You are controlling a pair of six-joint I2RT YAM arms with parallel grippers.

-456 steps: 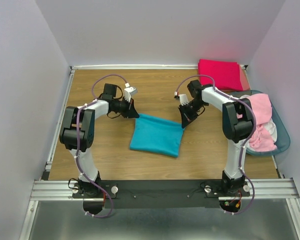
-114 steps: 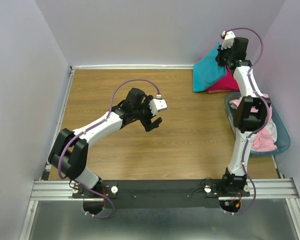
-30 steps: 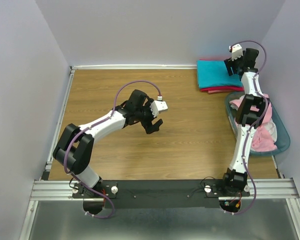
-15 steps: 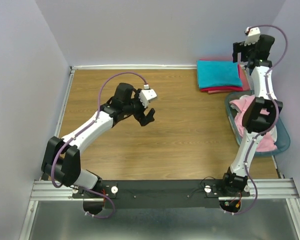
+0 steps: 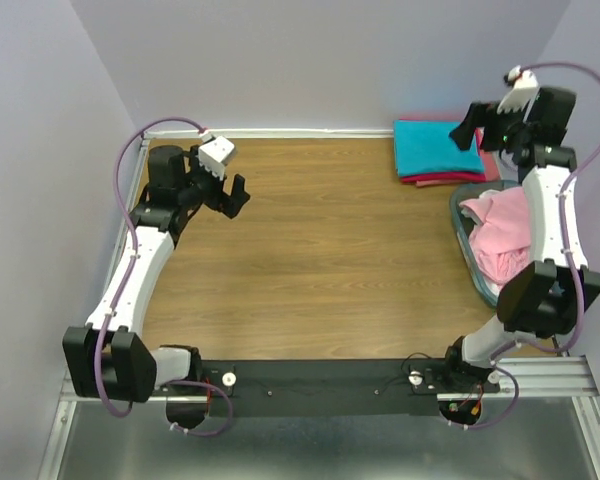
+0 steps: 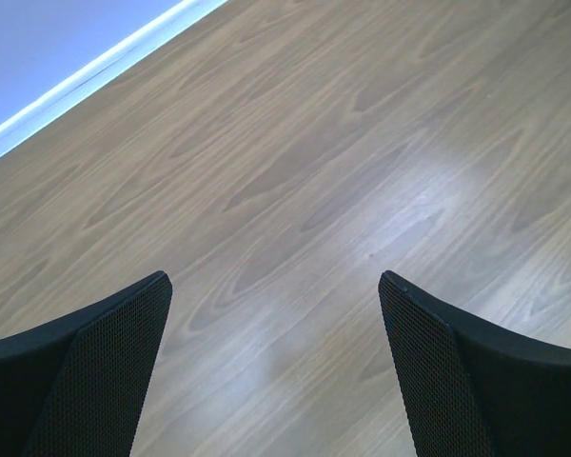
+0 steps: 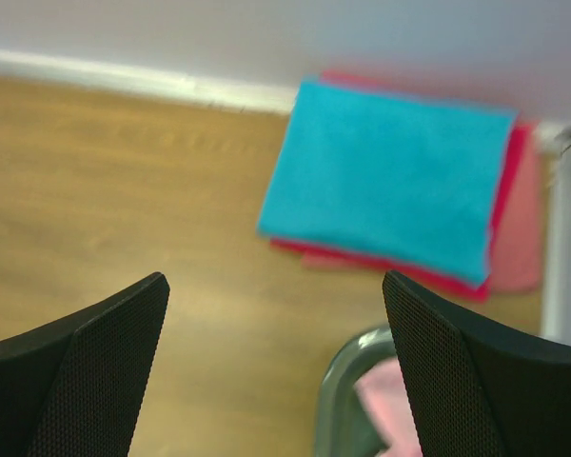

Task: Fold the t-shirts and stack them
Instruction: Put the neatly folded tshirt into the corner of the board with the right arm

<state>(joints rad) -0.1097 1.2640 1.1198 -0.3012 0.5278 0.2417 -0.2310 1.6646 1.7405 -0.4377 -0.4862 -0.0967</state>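
Toward 10 o'clock on the worktop (image 5: pixel 320 260), the left end effector (image 6: pixel 274 281) is hovering above bare wood. Its jaws are standing wide apart and are gripping nothing. Its wrist camera is showing only wood grain between the two black fingers.

The middle of the worktop is carrying nothing.

At about 1 o'clock, in the far right corner, the folded t-shirts are lying in a stack. The teal t-shirt (image 5: pixel 438 148) is lying flat on top. The crimson t-shirt (image 7: pixel 381 263) is lying under it, with its edge peeking out along the near side. The salmon t-shirt (image 7: pixel 523 249) is showing at the stack's right edge, lower down in the pile.

The right end effector (image 7: pixel 276 286) is hanging in the air high above the right part of that stack. Its jaws are spread fully and are holding nothing, and it is not touching the cloth.

At 3 o'clock on the worktop, the basket (image 7: pixel 335 390) is sitting near the stack. The light pink t-shirts (image 5: pixel 500 235) are lying crumpled inside it.
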